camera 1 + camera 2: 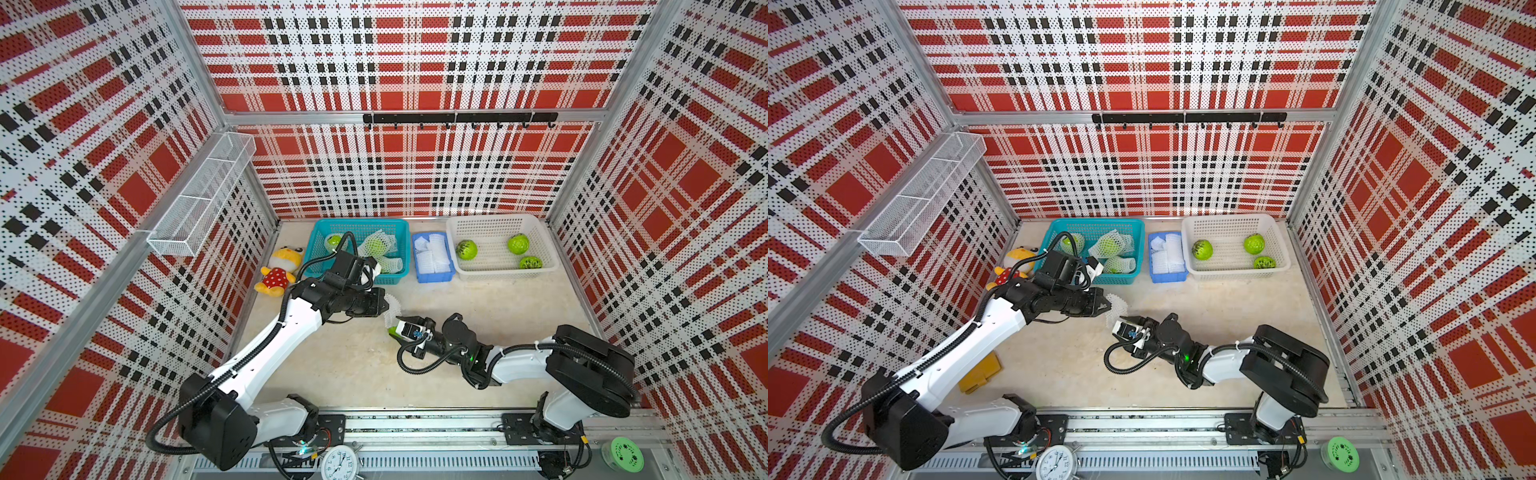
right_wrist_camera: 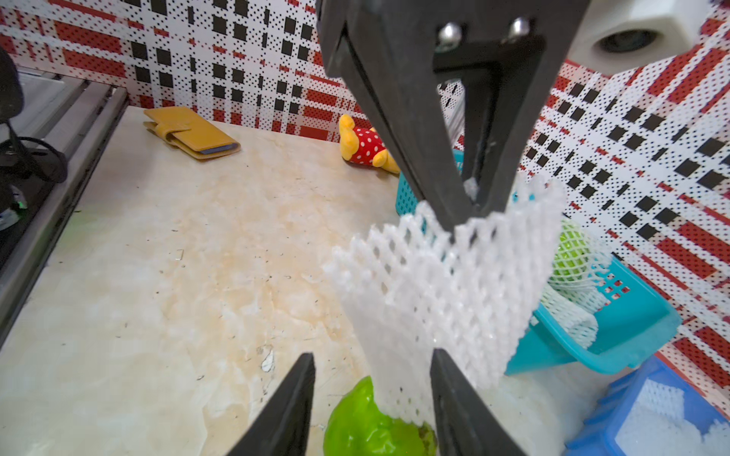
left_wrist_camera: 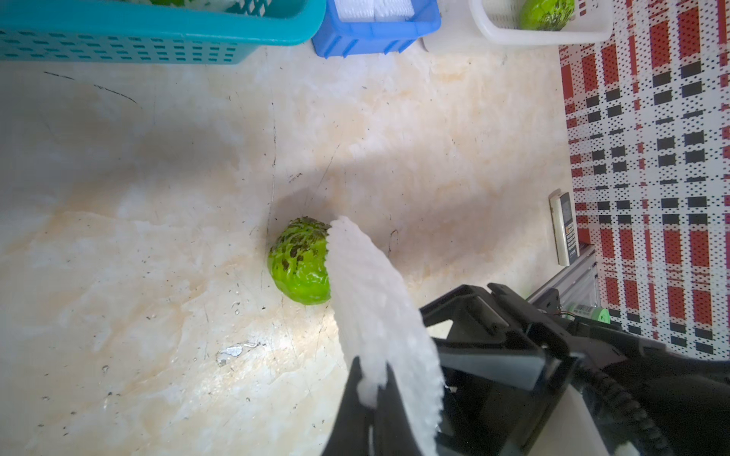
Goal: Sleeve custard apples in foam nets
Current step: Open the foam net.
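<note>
Over the middle of the pale, stone-look table (image 2: pixel 177 256), the left gripper (image 2: pixel 470 213) is pressed together on the top edge of a white, soft foam net with diamond holes (image 2: pixel 446 284). The foam net hangs down flat, like a closed bag. The right gripper (image 2: pixel 372 355) is low beside it, with its two black fingers spread apart. The bottom end of the foam net hangs between those fingers, and it looks like they are not pinching it yet. Right under them, on the table, sits a bumpy, round green custard apple with dark patches (image 3: pixel 300 268). The net's bottom edge is touching the fruit or just above it; I cannot tell which.

I think the job now is to open the mouth of the net. To do it well, the right gripper should grab only one layer of the bottom edge, not both. Then it should pull gently away so a hole opens. The foam is soft and could tear, so go slowly. The fruit is round and may roll if bumped.

Farther back, a teal plastic basket (image 1: pixel 361 223) holds wrapped fruits (image 1: pixel 376 245). A small blue tray (image 1: pixel 432 277) holds spare nets (image 1: pixel 432 253), and a white plastic basket (image 1: pixel 494 219) holds three bare custard apples (image 1: pixel 518 244).
</note>
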